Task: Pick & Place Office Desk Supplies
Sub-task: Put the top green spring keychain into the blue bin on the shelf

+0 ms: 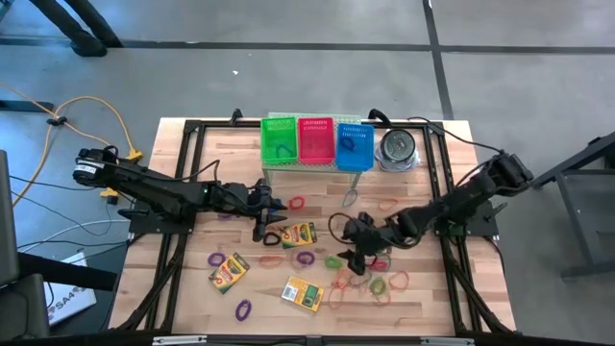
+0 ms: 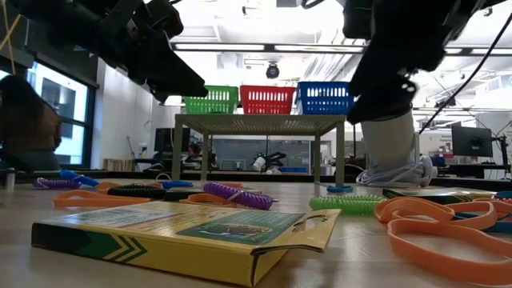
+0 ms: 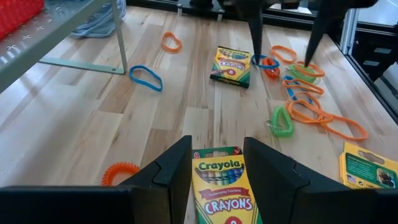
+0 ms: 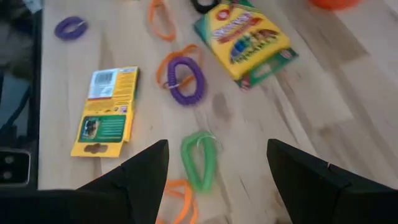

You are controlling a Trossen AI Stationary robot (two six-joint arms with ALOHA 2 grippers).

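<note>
Robotics lab, open ceiling with strip lights, monitor, glass partitions

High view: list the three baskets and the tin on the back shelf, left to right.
Green basket → red basket → blue basket → round metal tin.

**benchrat:** what do these arms look like up close?

**jointed_jim:** both are dark, near-black segmented links. The left arm has a silvery cylinder and yellow cable at its 9 o'clock end. The right arm is chunkier at the shoulder. Fingers are matte black, angular wedges.
</note>
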